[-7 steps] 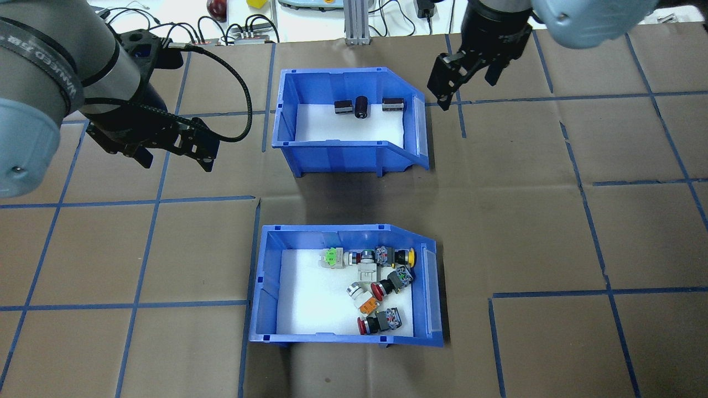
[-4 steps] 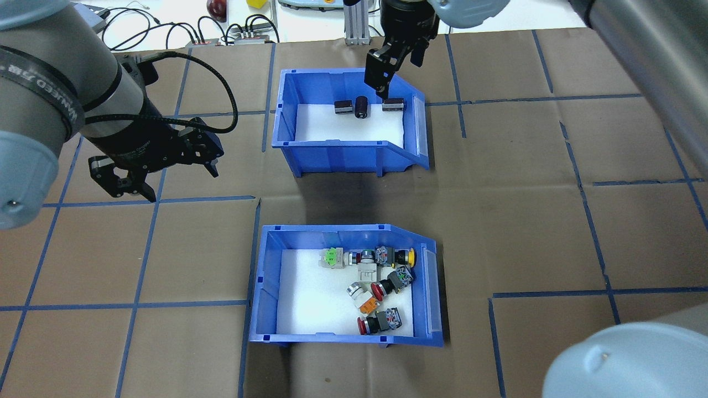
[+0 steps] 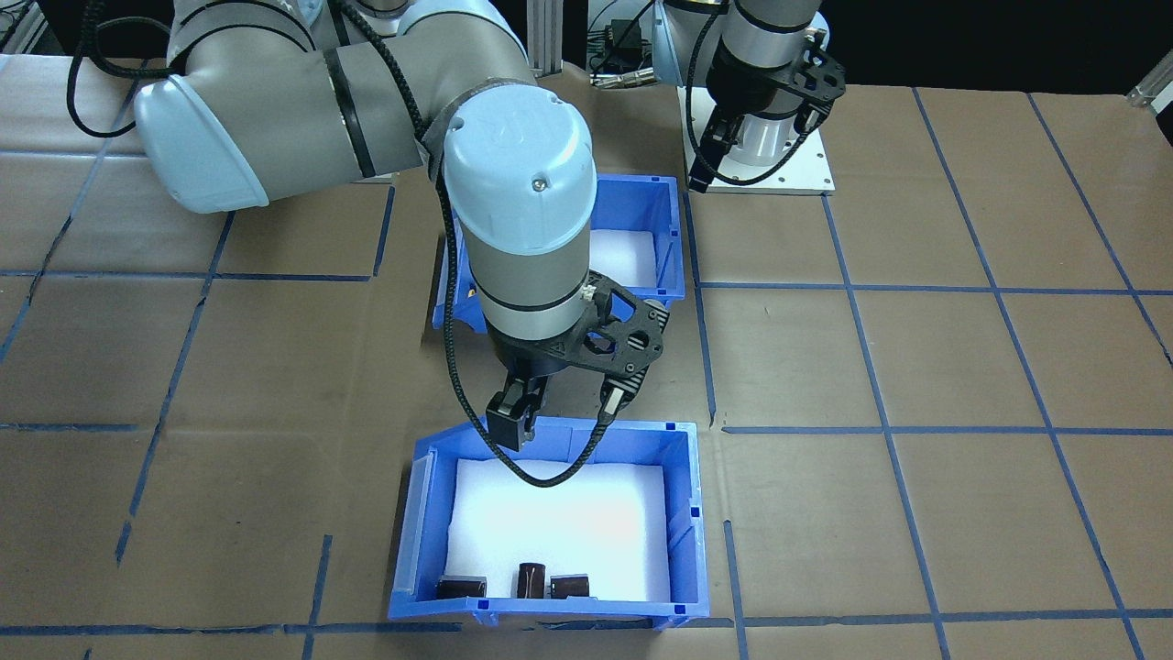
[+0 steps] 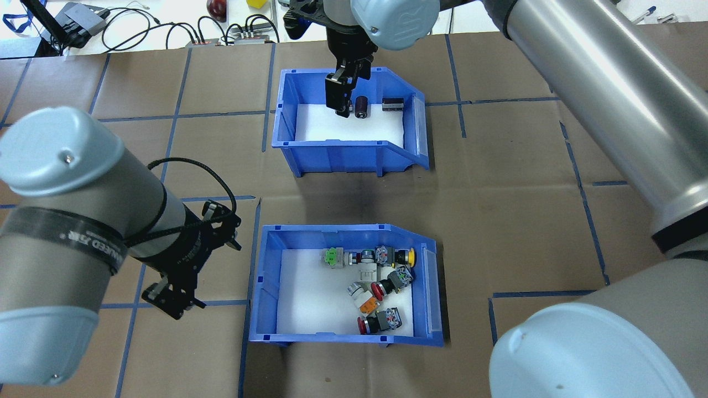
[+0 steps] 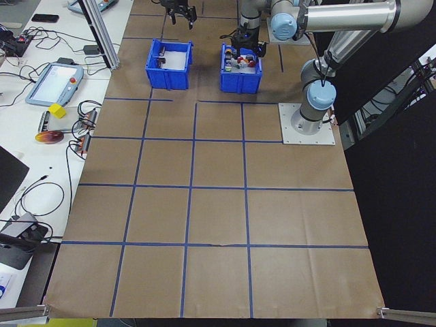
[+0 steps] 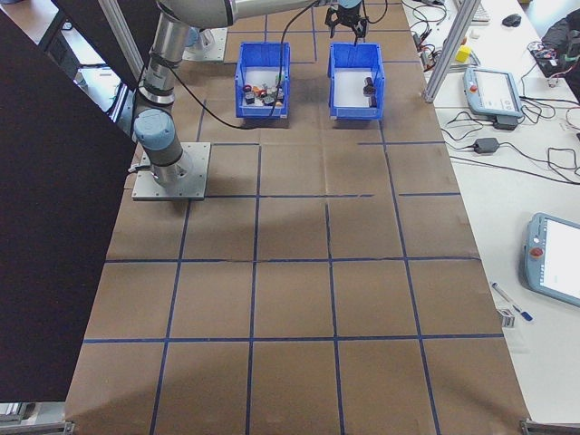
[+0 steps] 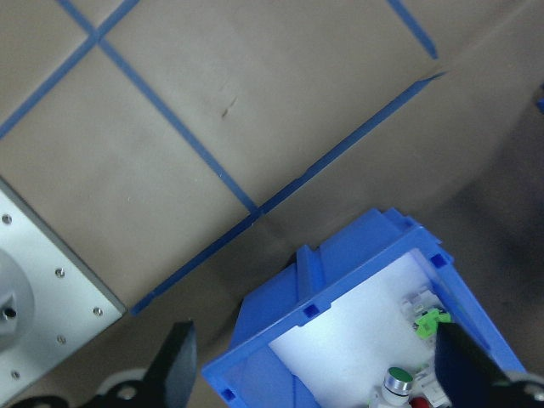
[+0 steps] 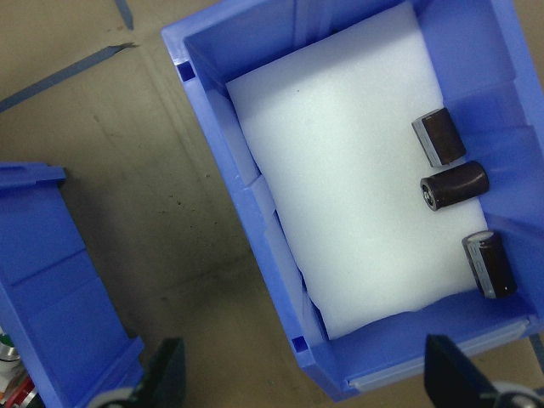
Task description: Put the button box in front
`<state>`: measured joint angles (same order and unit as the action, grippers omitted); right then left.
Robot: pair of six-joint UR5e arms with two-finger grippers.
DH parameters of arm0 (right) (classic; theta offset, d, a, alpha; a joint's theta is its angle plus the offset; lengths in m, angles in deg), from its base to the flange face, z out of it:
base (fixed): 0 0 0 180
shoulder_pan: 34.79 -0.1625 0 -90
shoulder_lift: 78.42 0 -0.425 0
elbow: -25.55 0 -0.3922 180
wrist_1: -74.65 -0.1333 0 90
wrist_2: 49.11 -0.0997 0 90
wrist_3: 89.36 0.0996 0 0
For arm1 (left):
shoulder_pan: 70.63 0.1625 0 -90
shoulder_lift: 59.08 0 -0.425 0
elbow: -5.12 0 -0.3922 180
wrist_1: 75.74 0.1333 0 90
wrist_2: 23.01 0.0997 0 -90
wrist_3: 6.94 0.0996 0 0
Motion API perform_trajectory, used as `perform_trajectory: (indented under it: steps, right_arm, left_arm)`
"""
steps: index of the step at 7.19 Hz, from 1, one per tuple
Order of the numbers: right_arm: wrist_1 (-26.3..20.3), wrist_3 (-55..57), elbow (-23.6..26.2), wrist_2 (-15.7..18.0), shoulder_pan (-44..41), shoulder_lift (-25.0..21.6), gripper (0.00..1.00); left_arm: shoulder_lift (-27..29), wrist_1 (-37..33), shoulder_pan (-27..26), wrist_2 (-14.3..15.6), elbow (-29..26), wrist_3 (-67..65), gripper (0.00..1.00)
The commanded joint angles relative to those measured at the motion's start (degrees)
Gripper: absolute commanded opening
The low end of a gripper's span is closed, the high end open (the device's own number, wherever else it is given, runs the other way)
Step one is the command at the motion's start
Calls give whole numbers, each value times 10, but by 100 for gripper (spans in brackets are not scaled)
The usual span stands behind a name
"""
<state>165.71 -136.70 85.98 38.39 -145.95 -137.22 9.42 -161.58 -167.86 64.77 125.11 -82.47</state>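
Button box [image 4: 265, 287] untouched; left gripper [image 4: 193, 268] beside.

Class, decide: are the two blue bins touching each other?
Apart. In the overhead view, bare brown table separates the button box from the other bin.

both arms point down; left pincer [image 4: 193, 265] spread wide, right pincer [image 3: 561, 411] likewise parted.

Robotics lab or test cell. Work table [image 6: 290, 299] covered in brown paper with a blue tape grid; arm bases bolted to a metal plate [image 5: 306, 125]. Side benches carry teach pendants [image 6: 553, 256], cables [image 5: 85, 116] and aluminium framing [image 5: 102, 30], with black curtains on the robot's side.
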Motion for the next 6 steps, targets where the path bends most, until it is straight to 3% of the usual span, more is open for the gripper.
perform_trajectory:
  steps: [1, 3, 4, 5, 6]
  right_arm:
    - [2, -63, 7, 7, -37, 25, 100]
    - [4, -125, 10, 24, -41, 45, 100]
    - [34, -139, 14, 25, -42, 55, 100]
    - [69, -142, 33, 26, -43, 62, 100]
    - [96, -142, 55, 26, -43, 62, 100]
  left_arm:
    - [-1, 36, -103, -2, 26, -173, 99]
    - [-5, 70, -139, -2, 81, -272, 99]
    - [-3, 114, -142, -2, 95, -286, 99]
    - [-5, 114, -147, -9, 96, -304, 98]
    - [-5, 115, -158, -34, 96, -320, 98]
